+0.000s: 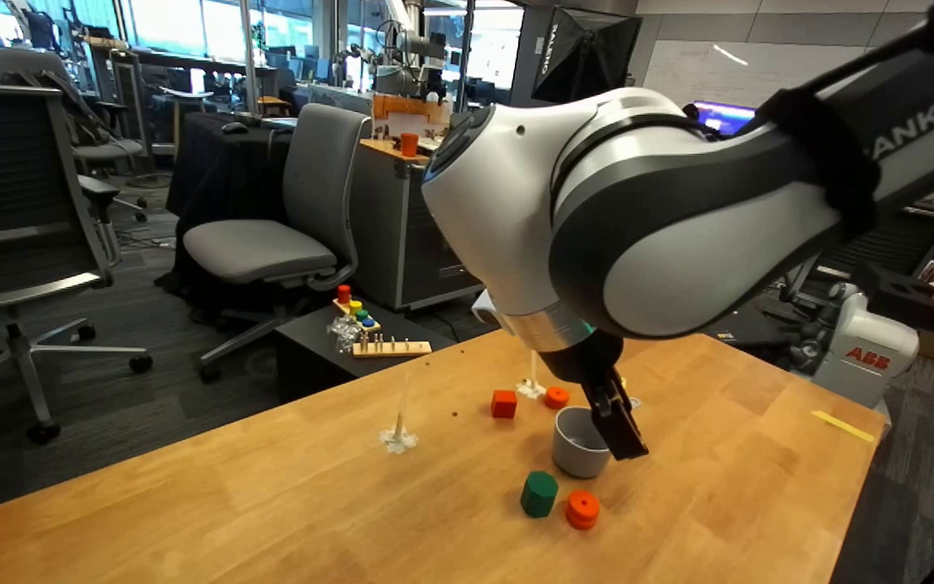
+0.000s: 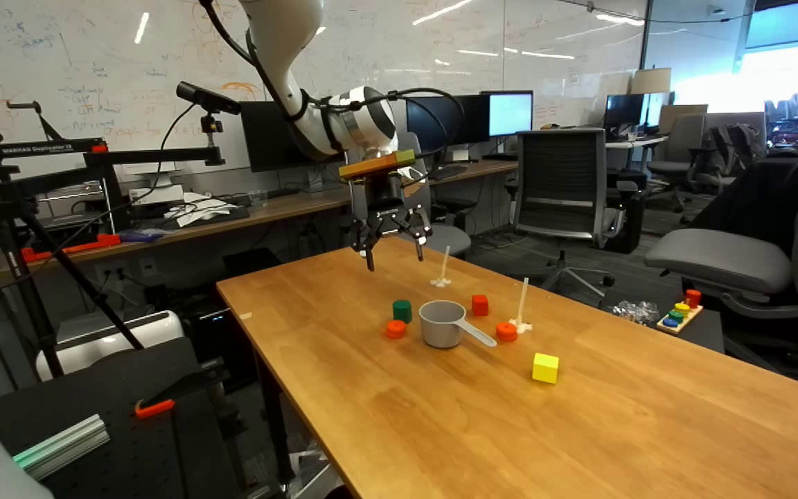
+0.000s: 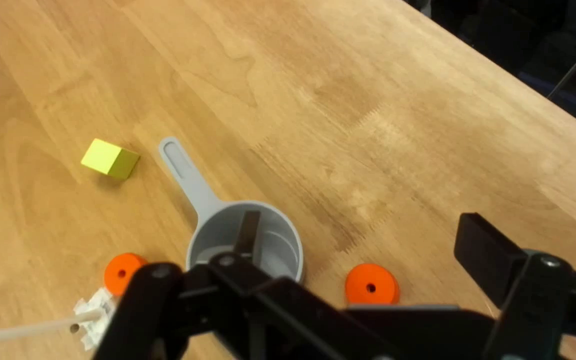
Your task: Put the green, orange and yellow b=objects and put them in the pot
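My gripper (image 2: 395,262) hovers, jaws apart | exterior view, round pot (image 2: 442,335): green block (image 2: 402,312) ten o'clock, orange disc (image 2: 395,329) nine, yellow cube (image 2: 545,369) four

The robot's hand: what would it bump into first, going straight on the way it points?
Probably the tabletop: the open hand points down at wood beside an orange disc. Depth is unclear; in the wrist view one finger overlaps the gray pot, so that might come first.

The tabletop (image 2: 614,430) is shared by both exterior views, angled down from different sides toward windows (image 1: 220,32) or a whiteboard (image 2: 385,48), and is viewed steeply, at closer range, by the wrist view.
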Controlling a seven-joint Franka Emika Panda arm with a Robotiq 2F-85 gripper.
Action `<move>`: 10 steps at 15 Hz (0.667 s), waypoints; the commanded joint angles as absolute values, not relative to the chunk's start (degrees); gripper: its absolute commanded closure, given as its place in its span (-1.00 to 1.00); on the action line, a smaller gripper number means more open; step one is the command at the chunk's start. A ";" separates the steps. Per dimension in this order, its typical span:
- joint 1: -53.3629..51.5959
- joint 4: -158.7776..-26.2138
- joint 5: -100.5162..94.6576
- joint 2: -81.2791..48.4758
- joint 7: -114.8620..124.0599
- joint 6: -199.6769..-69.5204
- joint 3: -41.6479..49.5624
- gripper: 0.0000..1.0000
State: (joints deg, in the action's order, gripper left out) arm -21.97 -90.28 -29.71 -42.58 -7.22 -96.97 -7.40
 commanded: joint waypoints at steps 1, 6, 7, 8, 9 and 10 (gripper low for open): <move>-22.71 -84.23 -29.15 -46.51 -7.24 -98.41 -8.32 -1.00; -22.80 -79.71 -26.72 -49.96 -8.76 -100.28 -8.96 -1.00; -22.62 -78.74 -26.35 -50.77 -9.68 -99.87 -8.93 -1.00; -22.44 -77.89 -26.02 -51.47 -10.29 -99.62 -8.85 -1.00; -22.22 -77.07 -25.85 -52.17 -10.90 -99.52 -8.72 -1.00; -22.08 -76.13 -25.64 -52.90 -11.53 -99.16 -8.64 -1.00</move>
State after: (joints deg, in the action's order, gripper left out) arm -22.60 -81.22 -27.24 -49.75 -8.40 -100.77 -8.63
